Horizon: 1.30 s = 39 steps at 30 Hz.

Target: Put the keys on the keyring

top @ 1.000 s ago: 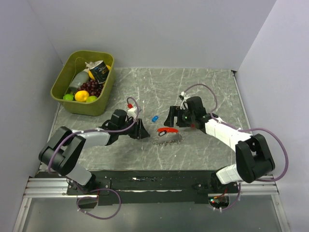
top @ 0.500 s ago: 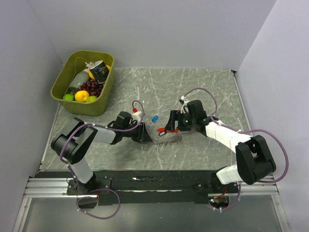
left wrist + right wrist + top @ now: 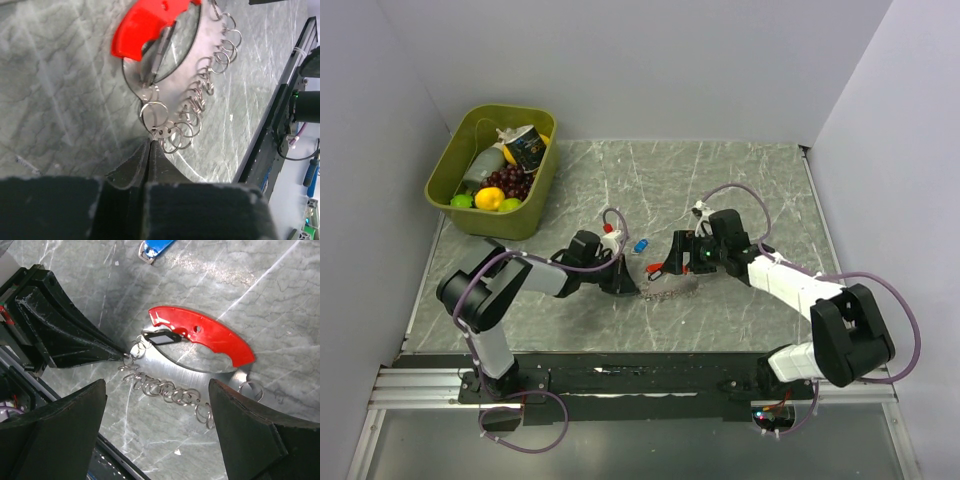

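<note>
Blue key (image 3: 157, 246) cut off by top edge

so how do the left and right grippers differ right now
The left gripper is pinched shut, while the right gripper stands wide open. The left gripper's tips meet at an end ring of the chain on the keyring; the right gripper's fingers stand apart on either side of the keyring. Both point at the keyring, from opposite sides.

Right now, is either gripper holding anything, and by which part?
The left gripper pinches the keyring by a ring at its chain's end; the right gripper is open, holding nothing.
</note>
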{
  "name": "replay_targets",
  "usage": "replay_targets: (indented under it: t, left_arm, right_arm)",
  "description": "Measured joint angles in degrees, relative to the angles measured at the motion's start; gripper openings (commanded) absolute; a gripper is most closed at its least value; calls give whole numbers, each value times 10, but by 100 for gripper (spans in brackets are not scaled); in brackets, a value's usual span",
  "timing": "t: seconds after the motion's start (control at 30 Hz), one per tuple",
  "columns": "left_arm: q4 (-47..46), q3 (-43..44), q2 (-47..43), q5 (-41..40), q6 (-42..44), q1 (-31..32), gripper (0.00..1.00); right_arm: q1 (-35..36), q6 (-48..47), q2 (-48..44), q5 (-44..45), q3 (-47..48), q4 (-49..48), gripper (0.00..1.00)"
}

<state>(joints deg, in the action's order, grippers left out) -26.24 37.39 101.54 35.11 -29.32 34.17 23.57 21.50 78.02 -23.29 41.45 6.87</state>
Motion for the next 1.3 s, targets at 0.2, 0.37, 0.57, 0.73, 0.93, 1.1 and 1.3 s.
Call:
replay_targets:
  t: [0.2,0.37,0.57,0.73,0.93,1.1,1.3]
  left_arm:
    - [28,14,-7,-3,27,7,1]
    - [91,32,-54,-26,75,17,1]
    - [155,63,-154,-69,142,35,1]
    - [183,68,-237,-96,184,59,1]
    - [220,68,-305,-103,223,84,1]
    - [244,68,-369,-110,264,115,1]
    - [249,68,-439,-110,316,143,1]
  right_arm:
    - [0,-7,-13,-4,-3,0,89]
    - [0,-24,-39,-23,-3,0,91]
    - [0,-59,-116,-51,-3,-8,87]
    - [0,-95,-192,-103,-21,-38,81]
    - [0,-122,-272,-198,-62,-86,75]
    - [0,-127,-291,-269,-63,-128,69]
    - [0,-113,-273,-324,-63,-166,55]
